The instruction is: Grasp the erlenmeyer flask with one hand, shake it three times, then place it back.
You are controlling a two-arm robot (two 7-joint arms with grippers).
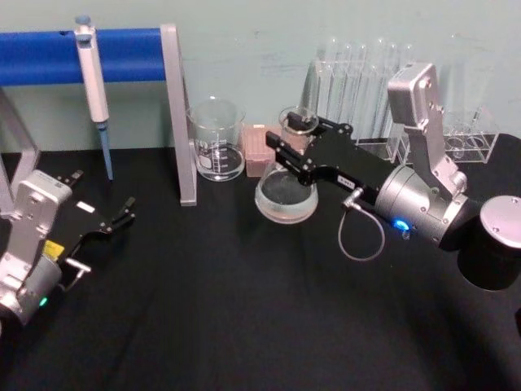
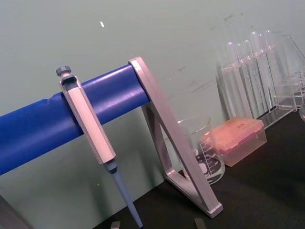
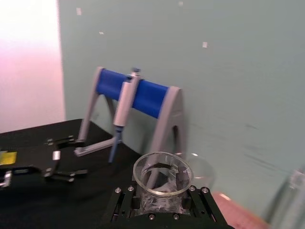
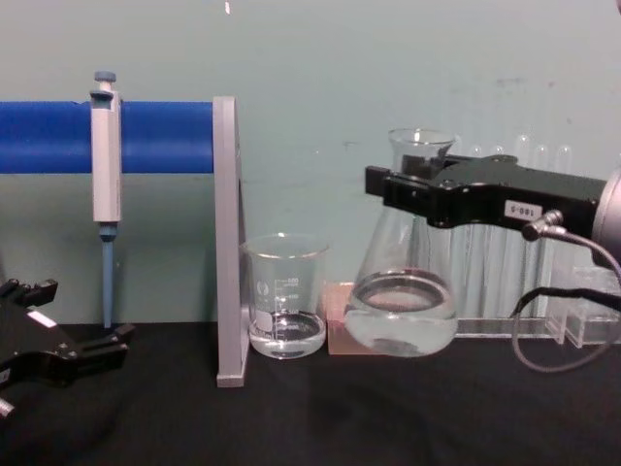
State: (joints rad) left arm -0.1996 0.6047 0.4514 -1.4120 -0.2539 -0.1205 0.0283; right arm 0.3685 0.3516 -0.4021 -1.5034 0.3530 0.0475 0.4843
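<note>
Over matte black table (image 1: 244, 326), right tool (image 4: 409, 194) grips conical flask (image 4: 403, 316) (glass).

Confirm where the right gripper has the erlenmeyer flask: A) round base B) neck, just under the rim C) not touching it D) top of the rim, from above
B: the chest view shows the right gripper shut on the neck of the erlenmeyer flask, just below the rim and well above the liquid. The left gripper lies open off to the left.
</note>
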